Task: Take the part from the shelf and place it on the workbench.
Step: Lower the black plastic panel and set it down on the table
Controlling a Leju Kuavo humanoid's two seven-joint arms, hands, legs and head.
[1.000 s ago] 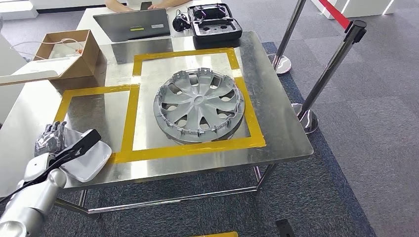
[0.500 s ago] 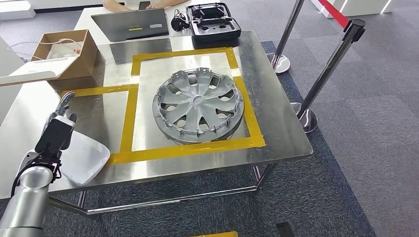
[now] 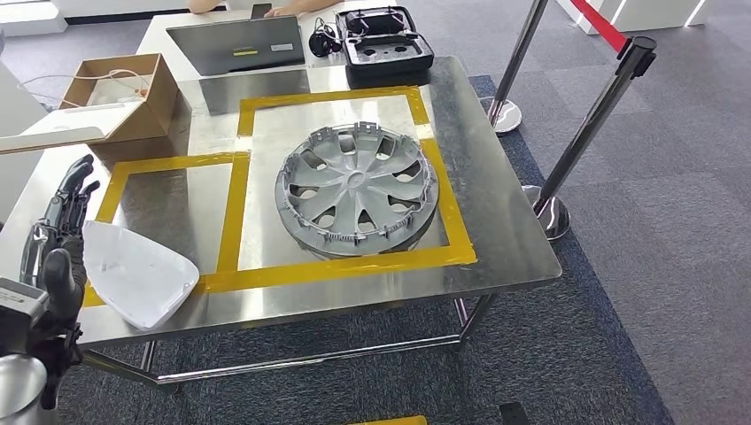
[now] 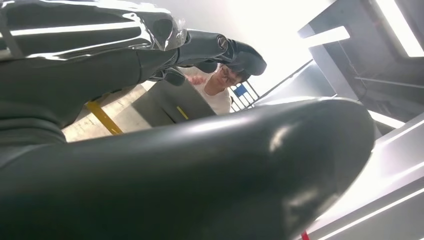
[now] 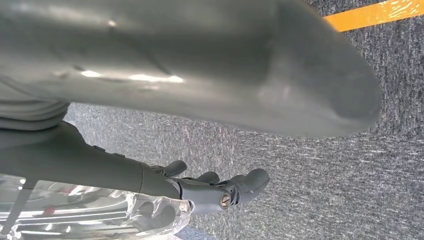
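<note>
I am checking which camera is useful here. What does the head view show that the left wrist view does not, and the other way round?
Only the head view shows the whole metal table, the grey wheel cover lying inside the large yellow tape square, and the white part on the table's near left corner beside the left robot hand.

Only the left wrist view shows the face of the person behind the laptop.

Both show that robot hand with fingers apart, some yellow tape, and the grey laptop.
</note>
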